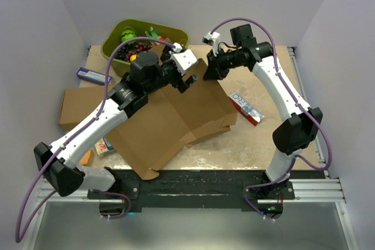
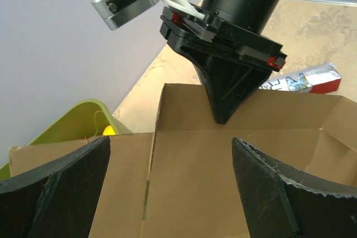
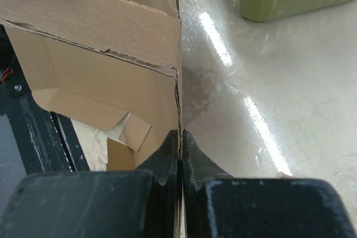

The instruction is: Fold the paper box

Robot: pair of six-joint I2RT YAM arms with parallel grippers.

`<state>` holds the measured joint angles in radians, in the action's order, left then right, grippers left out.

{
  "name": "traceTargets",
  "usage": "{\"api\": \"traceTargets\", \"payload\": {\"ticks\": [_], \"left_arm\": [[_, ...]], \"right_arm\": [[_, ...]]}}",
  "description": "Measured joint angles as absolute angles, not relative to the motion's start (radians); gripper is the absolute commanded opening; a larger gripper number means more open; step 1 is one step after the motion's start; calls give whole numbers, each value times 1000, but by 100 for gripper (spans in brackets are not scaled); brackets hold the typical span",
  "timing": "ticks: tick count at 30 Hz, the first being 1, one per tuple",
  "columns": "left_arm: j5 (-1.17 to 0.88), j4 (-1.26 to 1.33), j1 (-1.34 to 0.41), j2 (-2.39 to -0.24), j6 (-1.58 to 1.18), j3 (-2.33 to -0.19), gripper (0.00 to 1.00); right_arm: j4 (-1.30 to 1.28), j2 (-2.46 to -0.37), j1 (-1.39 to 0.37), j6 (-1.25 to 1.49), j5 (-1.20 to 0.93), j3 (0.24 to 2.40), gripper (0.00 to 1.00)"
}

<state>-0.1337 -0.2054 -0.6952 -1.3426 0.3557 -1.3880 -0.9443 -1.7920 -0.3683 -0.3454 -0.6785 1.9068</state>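
The paper box (image 1: 176, 121) stood opened up in the middle of the tabletop (image 1: 262, 154), just near of the green tub (image 1: 146, 42), with its far panel (image 2: 251, 115) raised upright. Your right end effector (image 1: 210, 73) was clamped shut on the top edge of that panel. The right wrist view showed the cardboard edge-on, pinched between the two fingers (image 3: 167, 160). Your left end effector (image 1: 187, 81) hung wide apart and held nothing, over the box floor just near of the raised panel and facing it.

The step in hand looked like standing the far wall up along its crease. To do that well, I judge you had to hold the pinch on the upper edge and swing it in an arc about the crease. Pulling straight up would likely have lifted the whole box off the tabletop. The free left end effector was best used to press the floor down just near of the fold, or to bring the neighbouring flap (image 2: 128, 182) beside the slit inward. The pinch looked shallow and the panel's edge ragged, so a sideways tug risked tearing it or slipping off.
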Motion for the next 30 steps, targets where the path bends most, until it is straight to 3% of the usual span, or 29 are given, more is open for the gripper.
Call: {"api": "traceTargets", "payload": {"ticks": [6, 8, 9, 10, 12, 13, 15, 17, 19, 22, 30], "left_arm": [[-115, -155, -695, -1353, 363, -1361, 79], [-115, -147, -695, -1369, 364, -1359, 67], [-115, -142, -695, -1378, 364, -1359, 61], [-115, -139, -695, -1388, 364, -1359, 44], [-118, -135, -695, -1406, 361, -1359, 27], [-120, -134, -695, -1412, 361, -1359, 13], [-123, -127, -695, -1423, 362, -1359, 0], [-112, -104, -693, -1429, 364, -1353, 0], [-90, -90, -694, -1429, 358, -1334, 0], [-39, -67, -696, -1429, 342, -1285, 0], [76, -73, -630, -1428, 220, -1228, 0]], "right_arm": [[-939, -1792, -368, -352, -698, 1901, 0], [-936, -1792, -368, -354, -699, 1896, 0], [-935, -1792, -368, -355, -700, 1895, 0], [-934, -1792, -368, -357, -702, 1893, 0], [-932, -1792, -368, -358, -706, 1892, 0], [-931, -1792, -368, -358, -707, 1890, 9], [-924, -1792, -368, -358, -716, 1884, 26], [-909, -1786, -368, -340, -723, 1861, 63], [-863, -1765, -367, -297, -713, 1815, 84], [-751, -1687, -363, -179, -643, 1694, 91], [-288, -1167, -301, 310, -306, 1100, 90]]}}
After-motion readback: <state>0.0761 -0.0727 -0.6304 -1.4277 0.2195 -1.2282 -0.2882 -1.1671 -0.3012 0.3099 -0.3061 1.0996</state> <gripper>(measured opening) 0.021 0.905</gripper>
